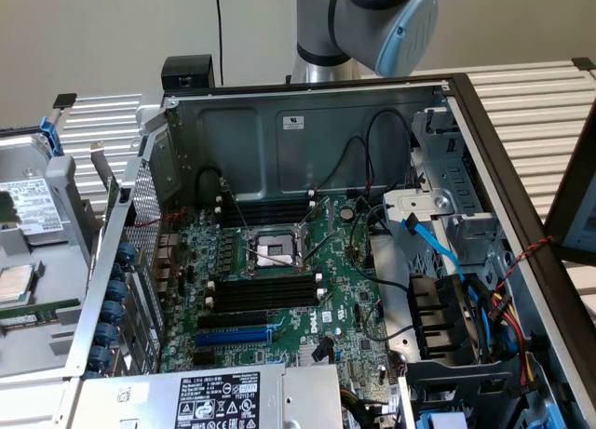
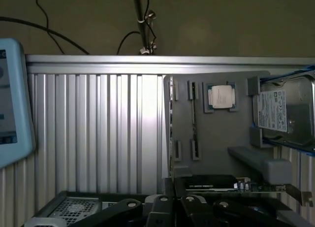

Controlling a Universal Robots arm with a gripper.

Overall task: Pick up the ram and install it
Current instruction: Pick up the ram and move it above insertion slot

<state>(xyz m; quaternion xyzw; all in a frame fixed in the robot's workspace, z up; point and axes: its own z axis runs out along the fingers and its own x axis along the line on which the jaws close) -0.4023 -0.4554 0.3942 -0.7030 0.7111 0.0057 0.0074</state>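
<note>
The ram [image 1: 42, 311] is resting in the grey tray [image 1: 47, 350] at the exterior view's left, outside the computer case [image 1: 279, 140]. It is showing as a long, thin green strip running along the tray. It is not yet in the machine and is sitting well apart from the motherboard [image 1: 354, 308]. In the same tray a square processor chip [image 1: 16, 282] is lying just beyond the ram, and a hard drive [image 1: 28, 213] with a white label is sitting beyond that.

The case is lying open on the ribbed metal table [image 2: 98, 128]. On the motherboard, the black memory slots [image 1: 265, 291] are lying in a group just in front of the processor socket [image 1: 272, 250], with another group behind the socket. The blue slot [image 1: 233, 336] is sitting nearer the camera, beside a black-labelled power supply at the front edge. Black and blue cables are trailing across the case at the exterior view's right.

The arm [image 1: 372, 20] is showing at the top of the exterior view, behind the case's rear wall, with a pale blue cap on its joint. In the wrist view the hand [image 2: 172, 210] is appearing as dark jointed parts at the near edge. It is hanging close to an expansion card [image 2: 211, 183] and looking across at the tray. It is holding nothing that can be seen, and I cannot tell whether it is wide or narrow.
</note>
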